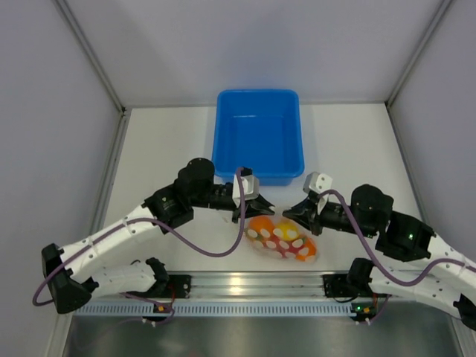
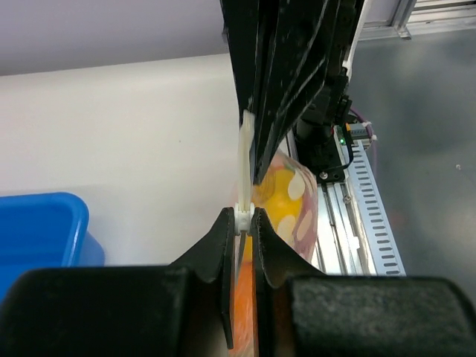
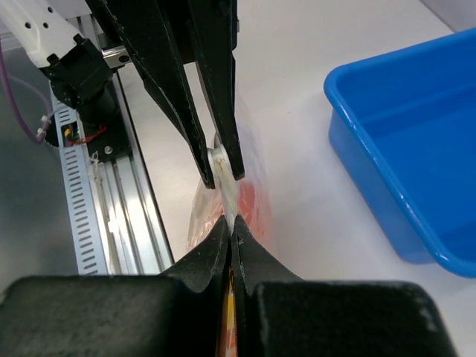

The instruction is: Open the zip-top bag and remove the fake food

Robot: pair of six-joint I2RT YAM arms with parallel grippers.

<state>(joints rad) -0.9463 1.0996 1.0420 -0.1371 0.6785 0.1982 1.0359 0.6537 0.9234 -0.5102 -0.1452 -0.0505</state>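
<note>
Zip-top bag (image 1: 282,239) in left end effector (image 2: 243,218)

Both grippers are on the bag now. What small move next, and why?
Probably ease the two apart a little to start peeling the seal. The left gripper and right gripper are each shut on the top strip of the zip-top bag, facing each other, and the fake food is inside it.
</note>
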